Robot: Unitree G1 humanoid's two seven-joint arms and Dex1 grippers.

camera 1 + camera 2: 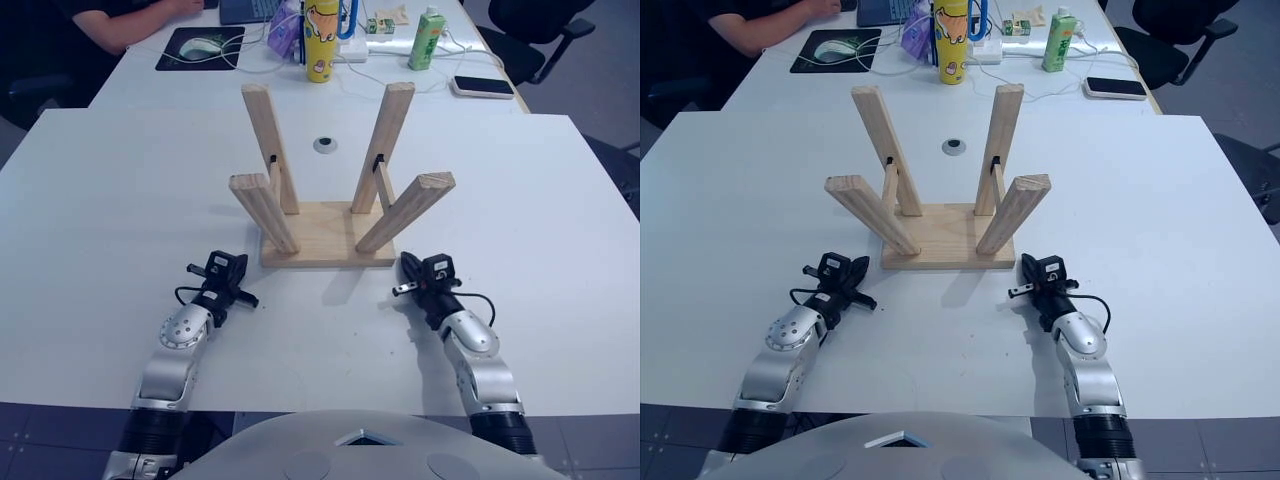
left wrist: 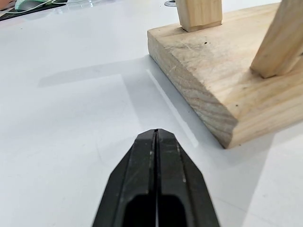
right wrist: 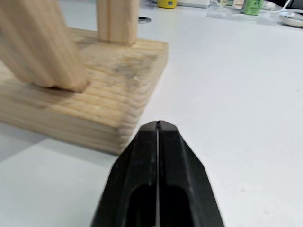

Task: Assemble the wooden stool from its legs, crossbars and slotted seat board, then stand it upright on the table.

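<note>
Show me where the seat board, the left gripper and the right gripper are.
seat board (image 1: 325,238), left eye view, bare upturned face between the legs.
left gripper (image 2: 156,133), left wrist view, tip of the shut fingers.
right gripper (image 3: 158,125), right wrist view, tip of the shut fingers.

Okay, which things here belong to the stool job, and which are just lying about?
For the job:
seat board
legs standing in it
left gripper, shut
right gripper, shut
table

Lying about, on the far table:
yellow cup
green carton
phone
mouse
</note>
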